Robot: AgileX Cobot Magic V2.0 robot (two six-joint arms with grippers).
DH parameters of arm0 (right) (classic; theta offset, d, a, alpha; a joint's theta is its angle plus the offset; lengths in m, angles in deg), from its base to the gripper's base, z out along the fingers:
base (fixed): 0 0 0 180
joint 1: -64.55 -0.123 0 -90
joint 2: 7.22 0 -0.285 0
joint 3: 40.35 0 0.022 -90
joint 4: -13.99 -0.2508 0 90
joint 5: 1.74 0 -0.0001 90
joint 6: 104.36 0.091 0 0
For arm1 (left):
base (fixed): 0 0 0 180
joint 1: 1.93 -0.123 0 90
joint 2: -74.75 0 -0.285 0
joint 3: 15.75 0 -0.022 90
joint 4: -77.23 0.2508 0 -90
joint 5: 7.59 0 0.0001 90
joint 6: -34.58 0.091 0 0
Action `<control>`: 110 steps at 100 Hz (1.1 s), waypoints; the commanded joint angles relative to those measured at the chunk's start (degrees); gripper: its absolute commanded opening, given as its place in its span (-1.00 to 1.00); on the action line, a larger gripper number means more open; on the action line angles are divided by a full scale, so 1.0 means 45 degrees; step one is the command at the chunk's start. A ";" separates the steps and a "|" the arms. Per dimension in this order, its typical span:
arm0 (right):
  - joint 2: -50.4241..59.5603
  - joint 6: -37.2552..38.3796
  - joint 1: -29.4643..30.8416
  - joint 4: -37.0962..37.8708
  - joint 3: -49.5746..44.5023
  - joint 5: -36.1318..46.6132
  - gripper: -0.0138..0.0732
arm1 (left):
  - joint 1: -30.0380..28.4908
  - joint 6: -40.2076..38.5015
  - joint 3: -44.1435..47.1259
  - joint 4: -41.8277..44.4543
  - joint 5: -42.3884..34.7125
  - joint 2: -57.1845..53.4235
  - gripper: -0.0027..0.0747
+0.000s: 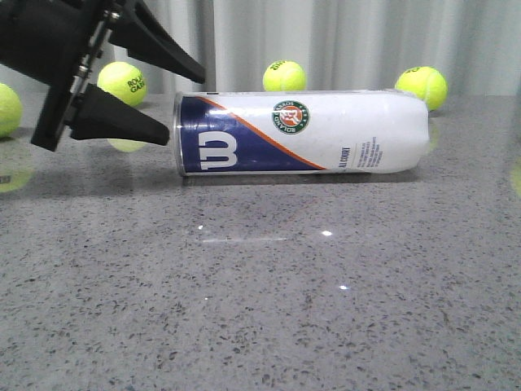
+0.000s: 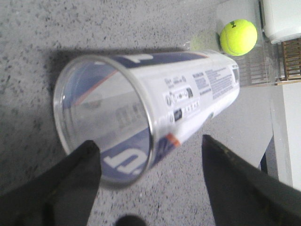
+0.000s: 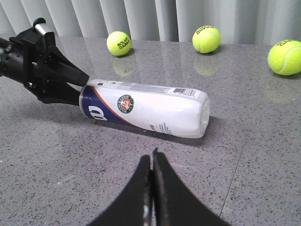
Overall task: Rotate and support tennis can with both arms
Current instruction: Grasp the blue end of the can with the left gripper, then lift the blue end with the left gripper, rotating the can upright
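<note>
The tennis can (image 1: 309, 132) lies on its side on the grey table, its navy W end to the left. It also shows in the left wrist view (image 2: 155, 108) and the right wrist view (image 3: 146, 107). My left gripper (image 1: 183, 106) is open at the can's left end, one finger above and one beside the rim, not closed on it. In the left wrist view the left gripper (image 2: 150, 146) has its fingers (image 2: 70, 179) spread beside the open clear end. My right gripper (image 3: 152, 157) is shut and empty, apart from the can on its near side; it is out of the front view.
Yellow-green tennis balls lie behind the can: one at far left (image 1: 122, 81), one at middle (image 1: 284, 76), one at right (image 1: 422, 85), and one at the left edge (image 1: 6, 108). White curtains hang behind the table.
</note>
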 commanded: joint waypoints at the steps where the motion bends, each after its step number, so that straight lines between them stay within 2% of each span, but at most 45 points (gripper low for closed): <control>1: -0.0084 -0.0039 0.0069 0.0080 0.0312 0.0923 -0.81 | 0.0171 0.0303 -0.0675 -0.1013 0.0200 -0.0065 0.21; 14: -0.0084 -0.0039 0.0069 0.0080 0.0312 0.0923 -0.81 | 0.0256 0.0365 -0.1222 -0.1152 0.0286 0.0370 0.21; 34: -0.0084 -0.0039 0.0069 0.0080 0.0312 0.0923 -0.81 | 0.0298 0.0365 -0.1877 -0.1434 0.1975 0.0960 0.21; 53: -0.0084 -0.0039 0.0069 0.0080 0.0312 0.0923 -0.81 | 0.0310 0.0365 -0.2000 -0.1663 0.2451 0.1149 0.19; 63: -0.0084 -0.0039 0.0069 0.0080 0.0312 0.0923 -0.81 | 0.0310 0.0365 -0.2000 -0.1685 0.2604 0.1149 0.04; 89: -0.0084 -0.0039 0.0069 0.0080 0.0312 0.0923 -0.81 | 0.0310 0.0393 -0.2000 -0.1866 0.3106 0.1149 -0.53; 110: -0.0084 -0.0039 0.0069 0.0080 0.0312 0.0923 -0.81 | 0.0310 0.0626 -0.2000 -0.2733 0.3978 0.1149 -0.80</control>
